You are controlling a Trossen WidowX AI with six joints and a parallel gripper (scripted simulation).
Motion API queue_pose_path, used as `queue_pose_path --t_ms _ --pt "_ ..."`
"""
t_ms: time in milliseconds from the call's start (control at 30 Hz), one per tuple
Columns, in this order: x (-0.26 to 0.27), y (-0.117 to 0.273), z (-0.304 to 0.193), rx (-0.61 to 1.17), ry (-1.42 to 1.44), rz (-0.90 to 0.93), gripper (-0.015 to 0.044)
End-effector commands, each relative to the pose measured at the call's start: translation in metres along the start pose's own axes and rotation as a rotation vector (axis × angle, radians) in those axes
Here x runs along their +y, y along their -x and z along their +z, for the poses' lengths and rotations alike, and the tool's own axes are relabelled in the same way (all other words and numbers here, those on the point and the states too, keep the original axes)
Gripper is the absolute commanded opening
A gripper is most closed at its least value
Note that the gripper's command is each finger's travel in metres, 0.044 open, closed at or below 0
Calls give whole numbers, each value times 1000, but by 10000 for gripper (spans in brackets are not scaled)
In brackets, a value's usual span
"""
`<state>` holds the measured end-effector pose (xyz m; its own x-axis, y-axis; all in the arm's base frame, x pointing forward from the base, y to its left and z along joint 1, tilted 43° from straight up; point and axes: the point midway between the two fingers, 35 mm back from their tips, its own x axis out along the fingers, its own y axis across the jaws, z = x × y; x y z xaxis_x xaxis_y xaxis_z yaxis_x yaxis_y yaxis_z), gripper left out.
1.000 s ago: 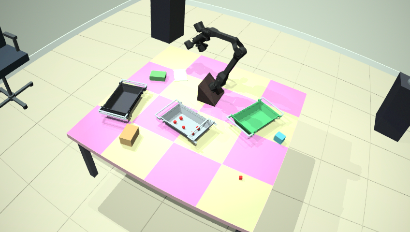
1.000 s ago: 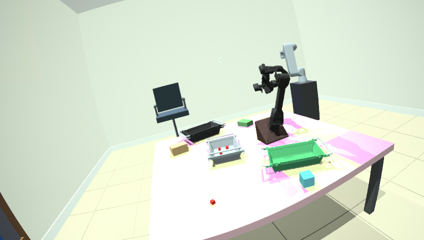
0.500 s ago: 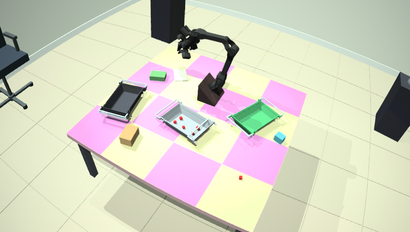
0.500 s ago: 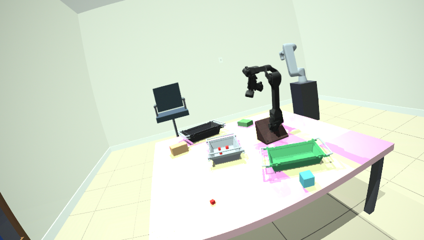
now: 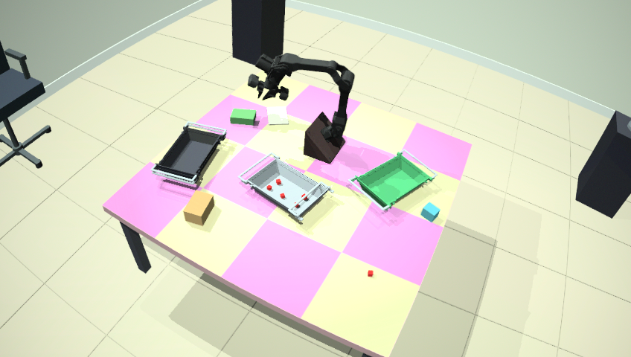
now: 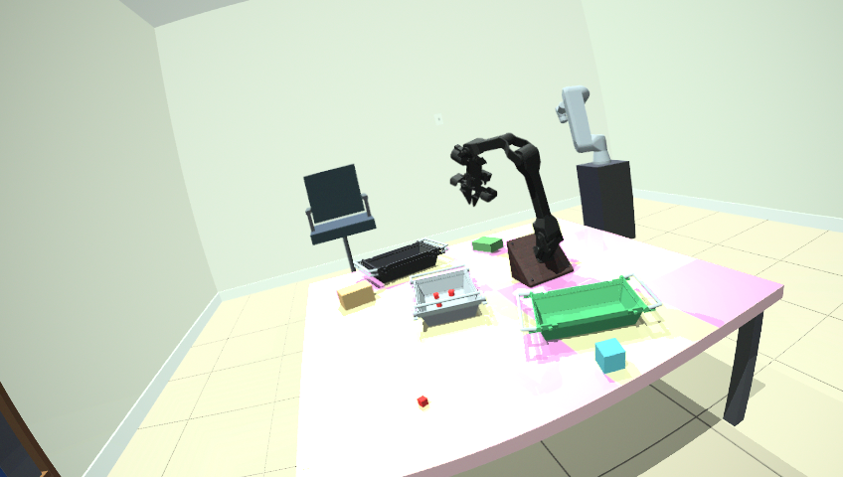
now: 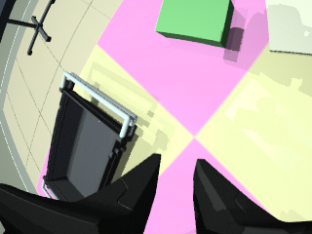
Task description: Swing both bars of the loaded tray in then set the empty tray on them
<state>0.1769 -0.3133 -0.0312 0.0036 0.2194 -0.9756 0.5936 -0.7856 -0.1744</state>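
The grey tray (image 5: pixel 268 172) (image 6: pixel 452 314) stands mid-table with several small red blocks inside. Its right-end bar (image 5: pixel 311 190) lies in across the top; its left-end bar (image 5: pixel 255 164) is swung outward. An empty black tray (image 5: pixel 192 155) (image 6: pixel 408 263) (image 7: pixel 93 151) stands at the left of the top view, and an empty green tray (image 5: pixel 391 178) (image 6: pixel 591 322) at the right. Both have their bars out over their ends. My gripper (image 5: pixel 262 96) (image 6: pixel 473 203) (image 7: pixel 177 164) is empty and partly open, its fingers pointing down, high above the table's back part, away from all trays.
A green block (image 5: pixel 242 117) (image 6: pixel 487 243) (image 7: pixel 195 19) and a white square (image 5: pixel 277 115) (image 7: pixel 292 24) lie at the back. An orange block (image 5: pixel 198 208) (image 6: pixel 356 295) is near the black tray, a cyan cube (image 5: pixel 429 212) (image 6: pixel 609 356) near the green tray. A loose red block (image 5: pixel 370 273) (image 6: pixel 421 400) lies in front.
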Motion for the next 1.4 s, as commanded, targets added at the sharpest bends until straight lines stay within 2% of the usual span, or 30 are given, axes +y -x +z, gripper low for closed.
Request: queue_pose_path --t_ms 0,500,867,1367 --pt "10 -24 -68 121 636 -69 88" --pt "-4 -57 -179 375 1651 -67 88" --pt "-34 -84 -253 645 2367 54 88" --pt "-36 -88 -256 654 2388 61 88"
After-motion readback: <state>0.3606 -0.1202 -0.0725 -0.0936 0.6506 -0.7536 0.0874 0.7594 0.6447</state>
